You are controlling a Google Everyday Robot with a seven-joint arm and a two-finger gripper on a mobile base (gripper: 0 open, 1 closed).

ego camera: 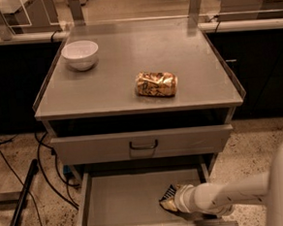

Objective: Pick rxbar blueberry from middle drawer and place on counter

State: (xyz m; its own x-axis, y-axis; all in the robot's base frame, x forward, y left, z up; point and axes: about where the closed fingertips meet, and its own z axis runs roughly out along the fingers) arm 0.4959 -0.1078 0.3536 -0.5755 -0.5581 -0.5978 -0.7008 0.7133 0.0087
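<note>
Lower right of centre in the frame, the gripper (170,205) sits in the middle drawer (118,204), at the rxbar blueberry (166,194) near its right wall; I cannot tell how wide it stands or whether it grips; a weak hold could drop the bar; lifting could snag the drawer front (100,148) above; on the counter (128,57), the can (156,84) and bowl (80,54) limit the space.
</note>
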